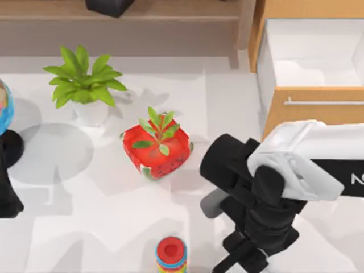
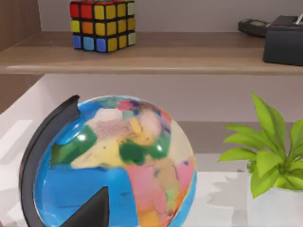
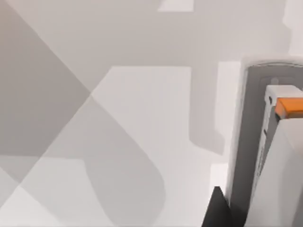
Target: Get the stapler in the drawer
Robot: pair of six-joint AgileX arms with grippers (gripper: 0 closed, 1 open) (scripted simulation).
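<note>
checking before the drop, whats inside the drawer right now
The drawer stands open at the top view's right; the part in view shows a bare white inside. Its near part is hidden behind the wood front.

The right arm (image 1: 273, 187) covers most of the stapler (image 1: 211, 203); just a grey end peeks out. The drawer (image 1: 307, 105) runs off the right edge. The ring toy (image 1: 171, 256) and the globe (image 1: 4, 105) are cut by the edges.
</note>
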